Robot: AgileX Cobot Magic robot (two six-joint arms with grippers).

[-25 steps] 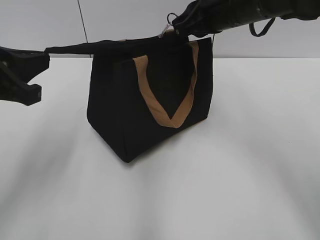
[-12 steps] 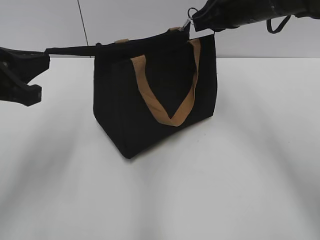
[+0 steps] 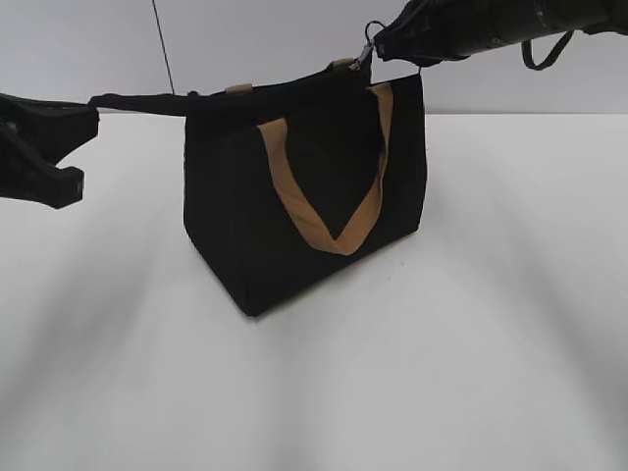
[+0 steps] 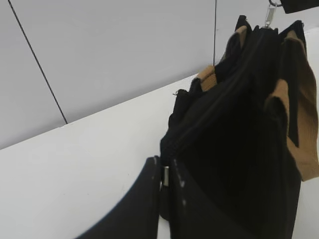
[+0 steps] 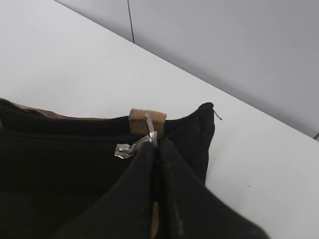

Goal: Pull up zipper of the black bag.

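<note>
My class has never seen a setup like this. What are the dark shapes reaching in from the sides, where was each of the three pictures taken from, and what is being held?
The dark shapes are two robot arms, each ending in a two-fingered gripper. One picture comes from a camera standing in front of the white table; the other two come from small cameras mounted on each arm's wrist, looking along its fingers.

On the table stands the black bag with tan handles.

The left gripper is pinched on a black fabric tail at one end of the bag's top, pulling it taut. The right gripper is pinched on the zipper, a small silver slider with a ring pull, at the other end of the bag's top.
</note>
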